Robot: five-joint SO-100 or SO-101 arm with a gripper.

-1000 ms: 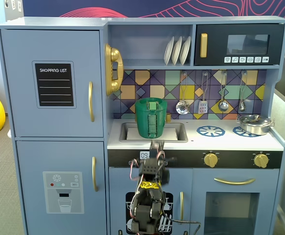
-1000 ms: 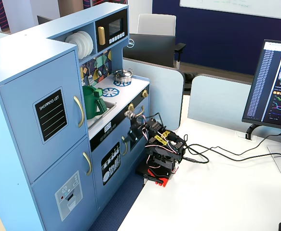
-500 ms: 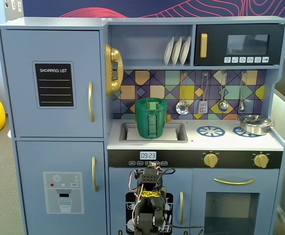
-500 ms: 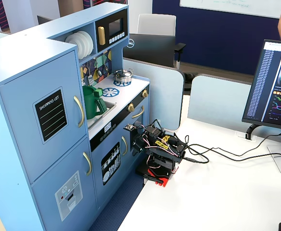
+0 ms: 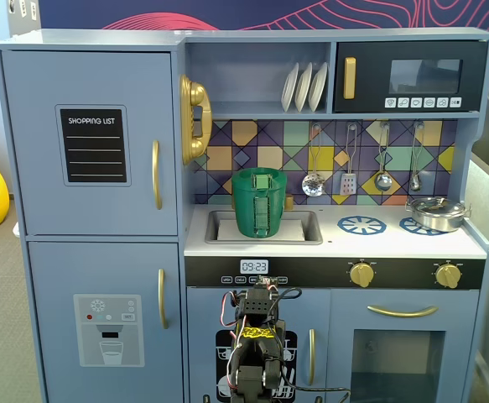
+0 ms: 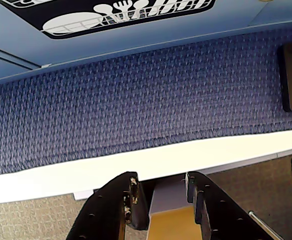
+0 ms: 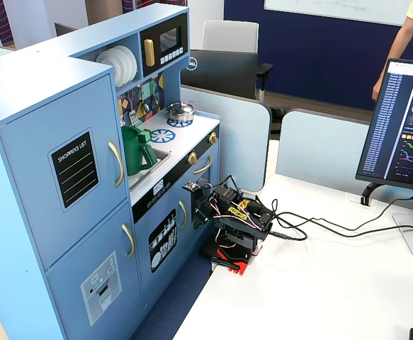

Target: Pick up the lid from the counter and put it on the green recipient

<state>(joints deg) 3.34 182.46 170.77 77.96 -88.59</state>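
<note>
The green recipient point(image 5: 259, 206) stands upright in the sink of the toy kitchen, its ribbed handle facing the camera; it also shows in the other fixed view point(image 7: 137, 150). A flat green lid point(image 5: 261, 177) with a small raised tab lies across its top. No lid shows on the counter point(image 5: 336, 242). My arm point(image 5: 257, 336) is folded low on the white table in front of the kitchen's lower doors. My gripper point(image 6: 162, 179) is slightly open and empty, pointing down over the table edge and blue carpet, far below the recipient. It also shows in the side fixed view point(image 7: 200, 207).
A silver pot point(image 5: 435, 211) with a metal lid sits on the right burner; a blue burner ring point(image 5: 361, 225) lies beside the sink. Utensils hang on the back wall. Cables point(image 7: 312, 227) and a monitor point(image 7: 403, 127) are on the table.
</note>
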